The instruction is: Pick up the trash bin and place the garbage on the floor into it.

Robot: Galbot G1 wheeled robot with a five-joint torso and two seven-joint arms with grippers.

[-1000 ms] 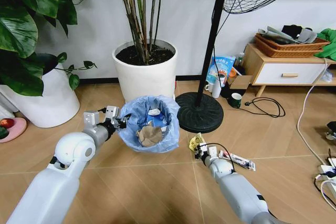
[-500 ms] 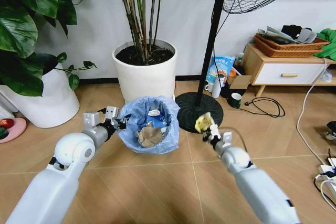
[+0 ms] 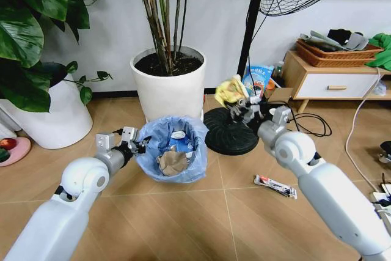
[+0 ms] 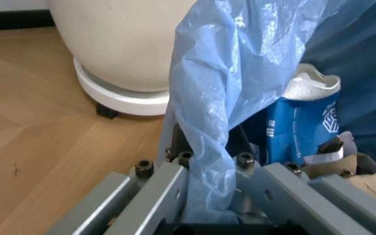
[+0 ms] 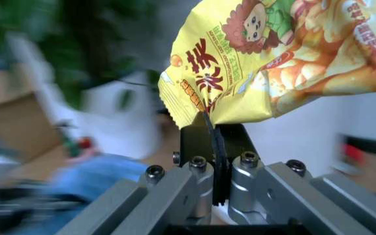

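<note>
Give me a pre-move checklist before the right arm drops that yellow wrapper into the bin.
1. Right gripper shut on the yellow snack wrapper: ok; the wrist view shows the bag's edge pinched.
2. Left gripper shut on the trash bin rim with its blue liner: ok.
3. Wrapper above the bin opening: not ok; it hangs over the fan base, beside the bin.
4. Room in the bin: ok; a blue carton and brown paper sit low.
5. Floor cleared: not ok; a long thin wrapper remains.
</note>
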